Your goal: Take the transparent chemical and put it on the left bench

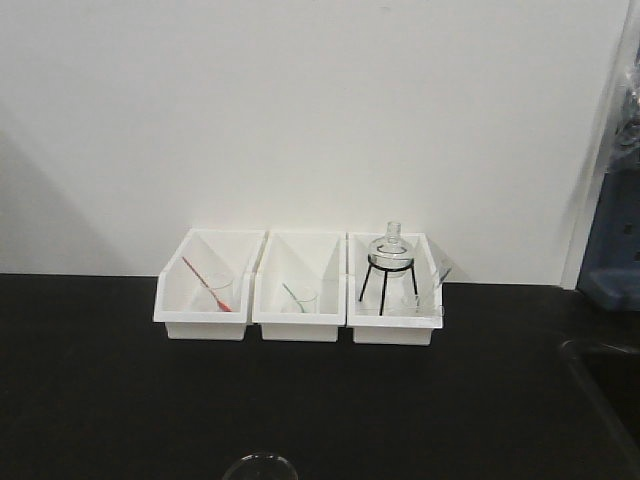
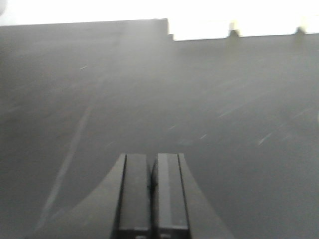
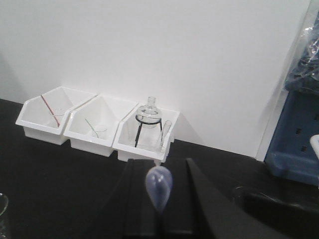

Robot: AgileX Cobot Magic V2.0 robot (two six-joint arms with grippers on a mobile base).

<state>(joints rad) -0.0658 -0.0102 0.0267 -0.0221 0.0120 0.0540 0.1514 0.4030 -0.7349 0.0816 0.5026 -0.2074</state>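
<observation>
Clear beaker (image 1: 260,466) at the bottom centre of the front view.
We see the left gripper (image 2: 151,162) pressed together over the black bench (image 2: 99,99), the beaker well apart from three white bins (image 1: 298,325) at mid-frame, and the right gripper (image 3: 159,168) closed on a pipette.

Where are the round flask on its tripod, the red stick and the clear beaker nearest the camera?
round flask (image 1: 391,248): front view, on its glass bulb.
red stick (image 1: 204,282): front view, midway along its length.
clear beaker (image 1: 260,467): front view, on its visible top opening.
</observation>
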